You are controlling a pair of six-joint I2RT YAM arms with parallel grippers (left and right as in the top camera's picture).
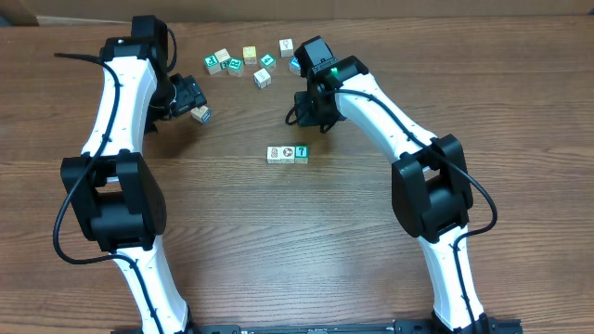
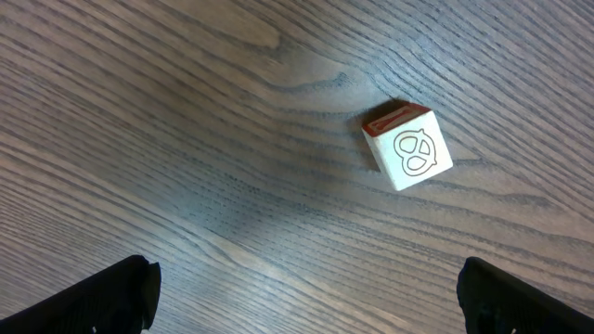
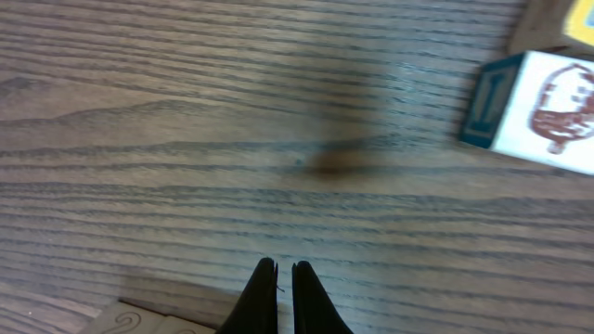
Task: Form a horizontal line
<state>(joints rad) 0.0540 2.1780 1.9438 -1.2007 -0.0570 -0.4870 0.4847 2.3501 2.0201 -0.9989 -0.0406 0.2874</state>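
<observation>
Three tiny wooden picture cubes show in the horizontal line (image 1: 288, 153) at mid-table, two white-faced and one teal at its right end, sides touching. The right gripper (image 3: 278, 297) hovers near the row, jaws pinched together on nothing. The left gripper (image 2: 306, 278), spread wide, faces a loose pretzel-print cube (image 2: 408, 147) lying apart from its fingers. Light, rigid and smooth-faced, such cubes probably skid at a nudge, so a square pinch across two opposite flat faces looks the safest hold

Your left fingers (image 2: 111, 299) stand spread wide; your right fingers (image 3: 262, 301) are pressed tight together. Both arms reach forward, elbows bent.
</observation>
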